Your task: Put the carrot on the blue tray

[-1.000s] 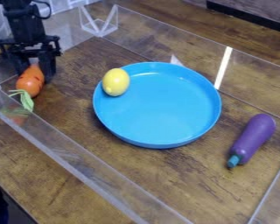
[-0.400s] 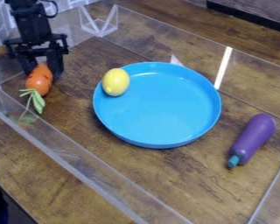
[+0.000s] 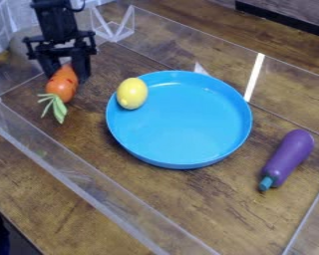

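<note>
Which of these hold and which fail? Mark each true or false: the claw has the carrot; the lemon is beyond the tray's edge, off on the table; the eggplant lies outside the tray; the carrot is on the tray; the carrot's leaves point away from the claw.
1. The claw has the carrot. True.
2. The lemon is off on the table. False: it is on the tray, at its edge.
3. The eggplant lies outside the tray. True.
4. The carrot is on the tray. False: it is off to one side of it.
5. The carrot's leaves point away from the claw. True.
</note>
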